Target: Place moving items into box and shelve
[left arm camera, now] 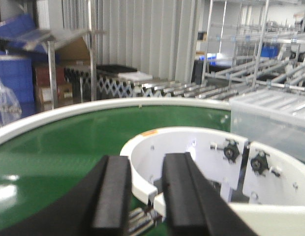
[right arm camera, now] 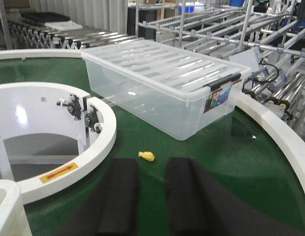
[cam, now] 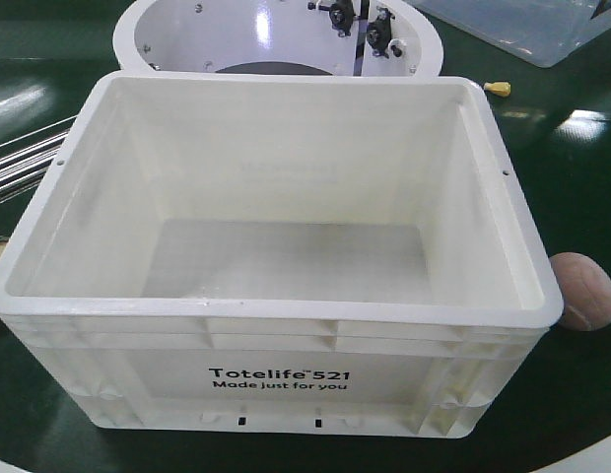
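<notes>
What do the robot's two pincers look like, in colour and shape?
Both look alike. The left pincer has two matte black fingers, long and flat-faced with rounded tips, rising from a black base. The right pincer shows the same two black fingers. No cables or markings show on either.

Front view looks closely down into the box (cam: 276, 313); both wrist views, probably, share the white ring (right arm camera: 106, 129).

On green belt (right arm camera: 216, 147): crate (cam: 276, 384), bin (right arm camera: 162, 83)
</notes>
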